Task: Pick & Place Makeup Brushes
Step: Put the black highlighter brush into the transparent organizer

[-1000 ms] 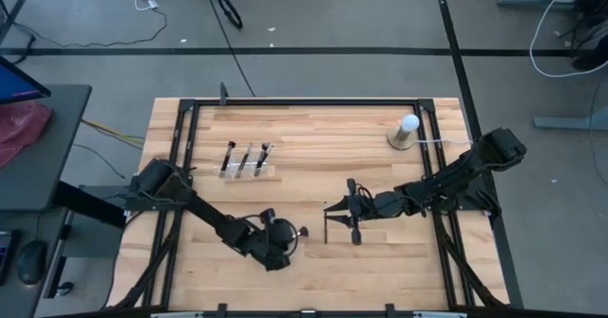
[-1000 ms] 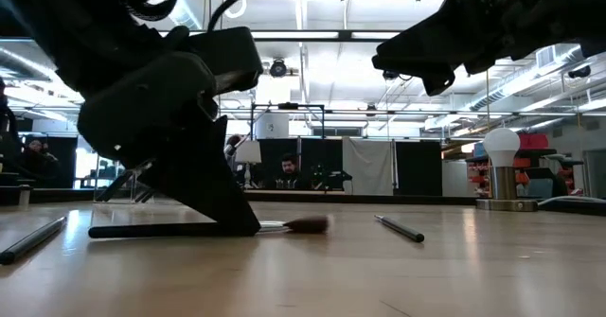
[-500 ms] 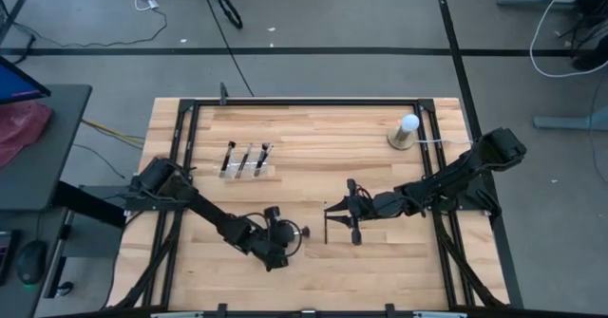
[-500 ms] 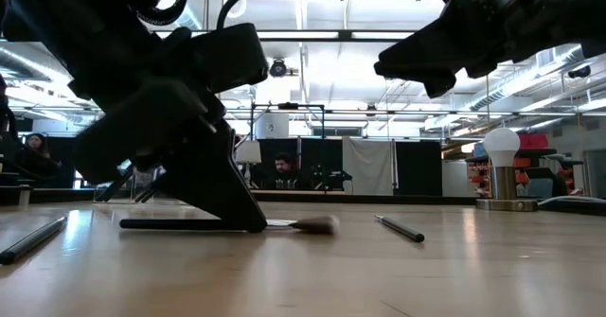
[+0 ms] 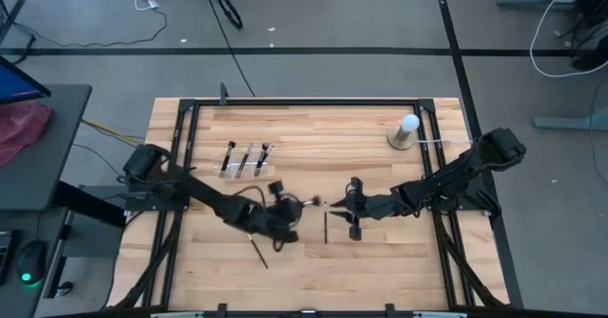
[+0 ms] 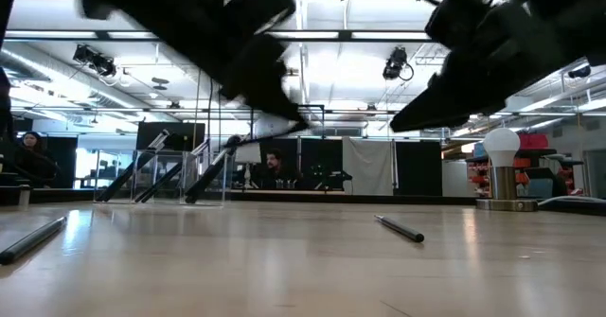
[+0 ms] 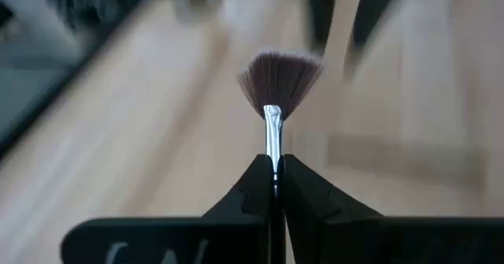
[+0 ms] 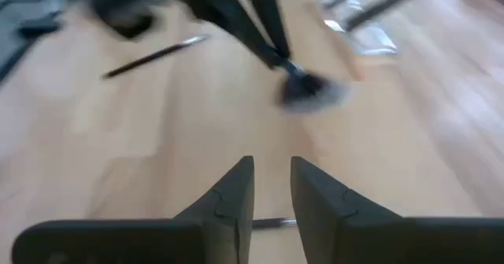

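My left gripper [image 5: 294,208] is shut on a fan makeup brush [image 7: 279,79] and stands above the middle of the table; it also shows in the low view [image 6: 289,118]. My right gripper [image 5: 348,210] is open just to its right, over a loose brush [image 5: 325,225] that lies flat on the table and shows under its fingers [image 8: 272,223]. Another loose brush [image 5: 258,253] lies nearer the front edge. Three brushes stand tilted in a clear holder [image 5: 245,161] at the far left. My left gripper pinches the fan brush by its silvery ferrule [image 7: 272,150], just behind the tuft, between its two fingers. The tuft [image 5: 313,202] sticks out past the fingertips, in line with them, toward the table's right. The brush is lifted clear of the table; its handle is hidden by the gripper.
A white ball on a round base [image 5: 407,131] stands at the far right with a cord running off. The black frame rails [image 5: 304,102] border the table. The two grippers are close together at the table's middle. Bare wood lies at the near edge and between the holder and the ball.
My left gripper has risen from the table with the fan brush and gone toward the far edge and a little right; the brush, which lay flat, is now lifted clear. A loose brush shows where the gripper was. My right gripper has come lower.
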